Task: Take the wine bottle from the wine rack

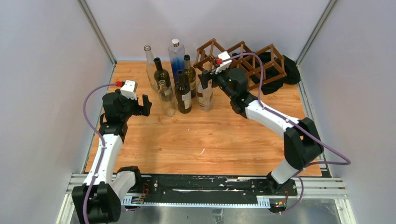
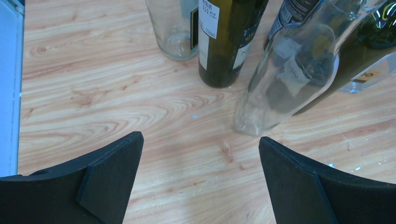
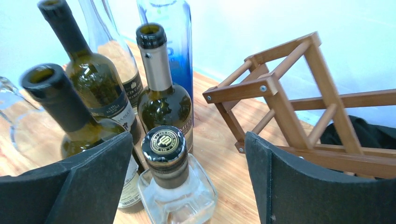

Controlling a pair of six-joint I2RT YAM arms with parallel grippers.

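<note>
The right gripper has its two black fingers spread wide apart; they are not pinching anything; the wine bottle stands between them, and its black cap with a gold mark is closer to the left finger; I cannot tell if that finger touches it; the bottle is clear glass with square shoulders, and it stands straight up on the wooden table; the wine rack is just to the right of the bottle, near it but not touching; the rack is made of thin brown sticks that form open diamond shapes; it sits at the back of the table on the right side, and a black cloth lies by its far end; the other bottles stand in a bunch just to the left of the wine bottle; some are dark green and some are clear, and a tall blue bottle stands at the back; the left gripper is on the left side of the table, next to the bunch of bottles; its fingers are spread wide too, with only bare wood between them; a see-through bottle and a dark bottle with a white label stand on the table just in front of it.
</note>
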